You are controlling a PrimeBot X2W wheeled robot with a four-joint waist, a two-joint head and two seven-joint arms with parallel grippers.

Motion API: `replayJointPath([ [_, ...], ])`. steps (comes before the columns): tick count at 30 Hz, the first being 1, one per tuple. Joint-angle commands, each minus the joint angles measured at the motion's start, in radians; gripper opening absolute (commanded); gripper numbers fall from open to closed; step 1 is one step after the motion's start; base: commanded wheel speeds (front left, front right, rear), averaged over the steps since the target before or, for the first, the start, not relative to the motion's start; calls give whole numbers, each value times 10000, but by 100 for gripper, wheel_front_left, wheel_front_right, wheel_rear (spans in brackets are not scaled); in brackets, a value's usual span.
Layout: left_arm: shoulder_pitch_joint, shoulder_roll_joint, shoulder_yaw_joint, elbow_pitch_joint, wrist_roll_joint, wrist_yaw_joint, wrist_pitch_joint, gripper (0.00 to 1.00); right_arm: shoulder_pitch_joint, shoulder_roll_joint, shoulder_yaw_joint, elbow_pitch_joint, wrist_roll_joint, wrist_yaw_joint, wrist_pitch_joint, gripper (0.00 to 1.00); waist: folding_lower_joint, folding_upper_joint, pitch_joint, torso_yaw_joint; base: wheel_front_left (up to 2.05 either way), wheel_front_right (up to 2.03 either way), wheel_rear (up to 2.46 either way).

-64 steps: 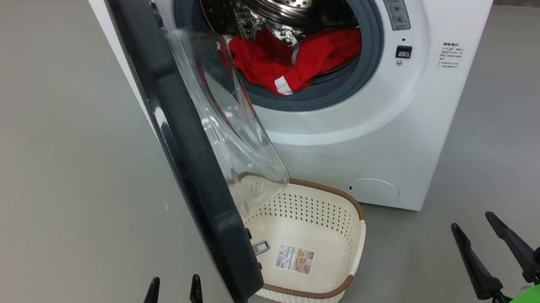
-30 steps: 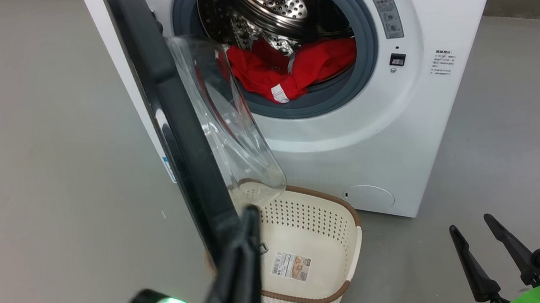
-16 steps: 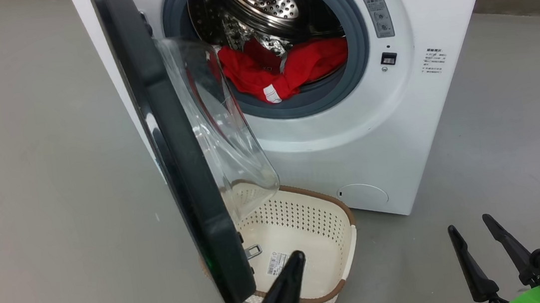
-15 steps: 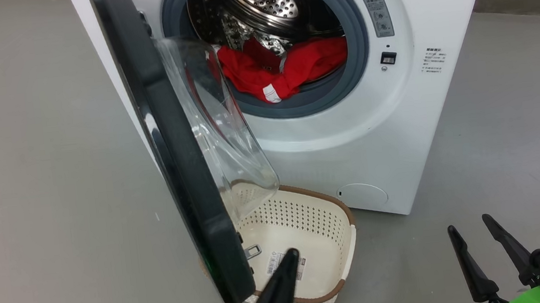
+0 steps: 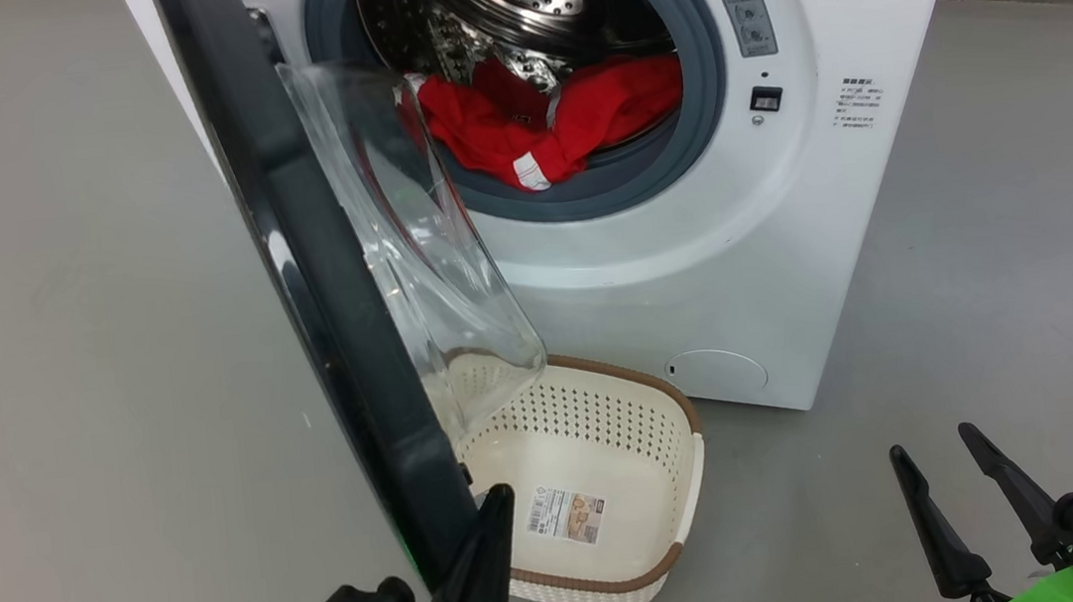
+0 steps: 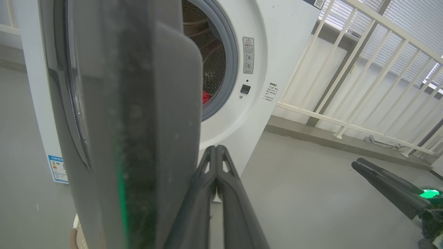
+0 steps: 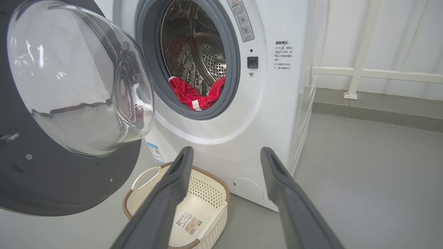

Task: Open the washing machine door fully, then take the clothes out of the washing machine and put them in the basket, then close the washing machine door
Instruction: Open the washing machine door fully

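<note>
The black-rimmed round glass door (image 5: pixel 326 293) partly hid the cream perforated basket (image 5: pixel 691 479); left gripper (image 6: pixel 216 152) pressed together, right gripper (image 7: pixel 226 152) spread apart.

The head camera looks down on the washing machine (image 5: pixel 691 255); both wrist cameras face it from low.

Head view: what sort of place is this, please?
Probably a laundry corner or a test area, not a furnished room: a washing machine stands on a plain grey floor, with a basket before it and a pale railing beside it.
</note>
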Motion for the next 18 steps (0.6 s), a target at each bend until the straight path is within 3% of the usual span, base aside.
replayJointPath([
  [1, -433, 16, 447, -110, -29, 11, -49, 0, -354, -136, 144, -282, -2, 63, -120, 100, -1, 0, 22, 32, 0, 0, 0],
  [18, 297, 16, 2204, -444, 519, 160, -49, 0, -526, -123, 301, -316, 109, 63, -120, 100, -1, 0, 236, 449, 0, 0, 0],
])
